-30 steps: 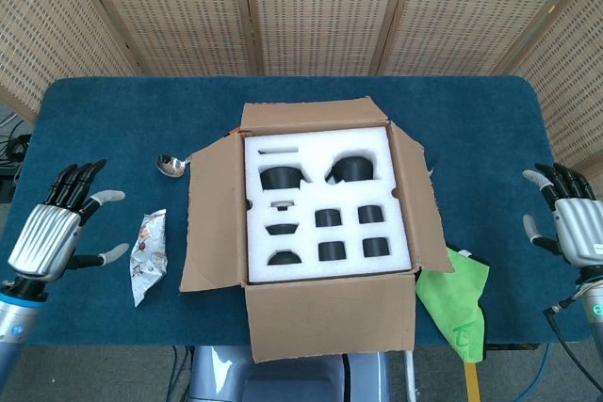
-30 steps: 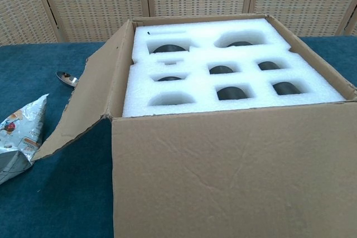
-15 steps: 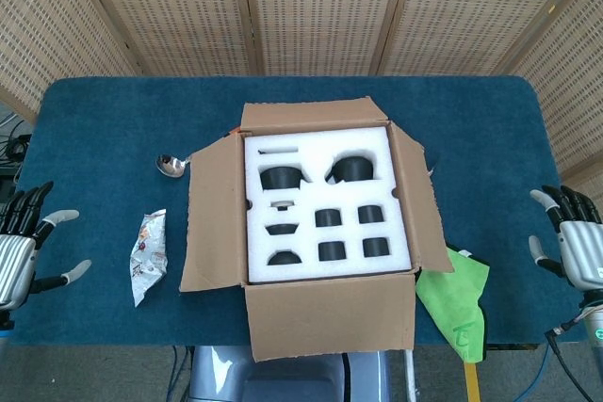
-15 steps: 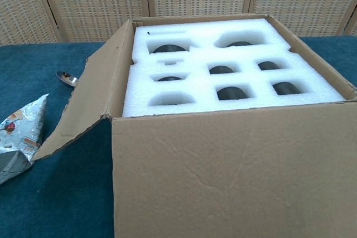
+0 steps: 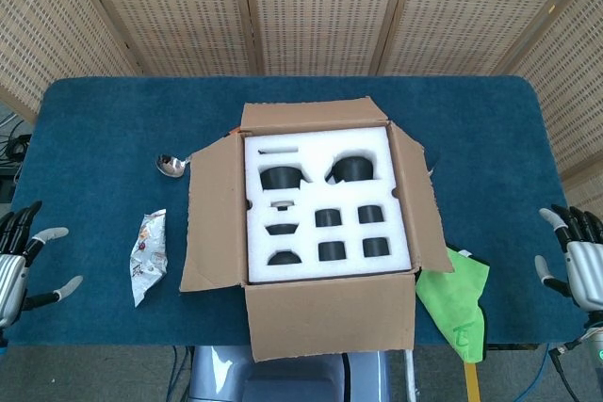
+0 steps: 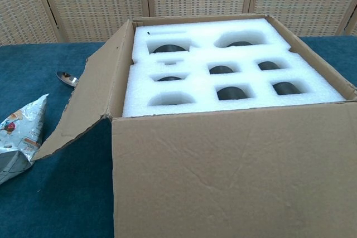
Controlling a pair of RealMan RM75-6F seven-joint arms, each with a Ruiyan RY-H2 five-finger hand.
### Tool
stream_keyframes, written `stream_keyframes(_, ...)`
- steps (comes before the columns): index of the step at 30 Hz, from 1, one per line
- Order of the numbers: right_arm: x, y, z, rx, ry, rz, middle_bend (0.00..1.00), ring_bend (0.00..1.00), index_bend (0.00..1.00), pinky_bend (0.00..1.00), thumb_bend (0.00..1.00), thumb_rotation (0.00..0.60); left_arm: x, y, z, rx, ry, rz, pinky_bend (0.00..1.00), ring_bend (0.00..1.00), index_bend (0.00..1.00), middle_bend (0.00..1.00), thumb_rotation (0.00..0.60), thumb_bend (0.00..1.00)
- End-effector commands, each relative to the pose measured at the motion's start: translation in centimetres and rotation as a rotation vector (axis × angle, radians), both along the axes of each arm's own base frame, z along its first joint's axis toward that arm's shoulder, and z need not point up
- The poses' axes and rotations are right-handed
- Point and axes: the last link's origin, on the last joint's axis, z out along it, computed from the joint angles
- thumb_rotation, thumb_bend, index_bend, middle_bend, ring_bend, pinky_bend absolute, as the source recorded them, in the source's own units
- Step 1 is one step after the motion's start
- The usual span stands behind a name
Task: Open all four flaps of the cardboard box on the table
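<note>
The cardboard box [image 5: 325,233] is seen with all flaps spread on the table [image 5: 94,120]; each robot hand, left [image 5: 14,265] and right [image 5: 582,256], is held empty with fingers apart.

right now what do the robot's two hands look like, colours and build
Both hands match in build. The left hand has a ribbed silver metal back, black fingers and pale grey fingertips. The right hand has the same ribbed silver back, black fingers and grey tips, with a dark cable trailing below its wrist. Only the head view shows them.
</note>
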Motion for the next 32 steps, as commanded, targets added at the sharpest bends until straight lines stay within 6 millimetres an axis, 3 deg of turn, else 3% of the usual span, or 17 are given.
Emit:
stream_keyframes(1,-0.3,0.3,-0.4,0.009,0.006,-0.008,0.10,0.00,0.13,0.02,0.47,0.600,-0.4,-0.2,-0.1,-0.002,-0.007,0.008,0.00,0.00,0.28,0.00,0.497,0.17)
stream_keyframes(13,-0.9,1.0,-1.4,0.009,0.015,-0.021,0.10,0.00,0.13,0.01,0.47,0.600,-1.4,-0.9,-0.1,-0.011,0.002,0.052,0.00,0.00,0.28,0.00,0.497,0.17)
stream_keyframes(32,-1.8,1.6,-2.1,-0.074,-0.012,0.013,0.09,0.00,0.12,0.00,0.45,0.600,-0.3,-0.1,-0.1,-0.070,-0.012,0.024,0.00,0.00,0.28,0.00,0.497,0.17)
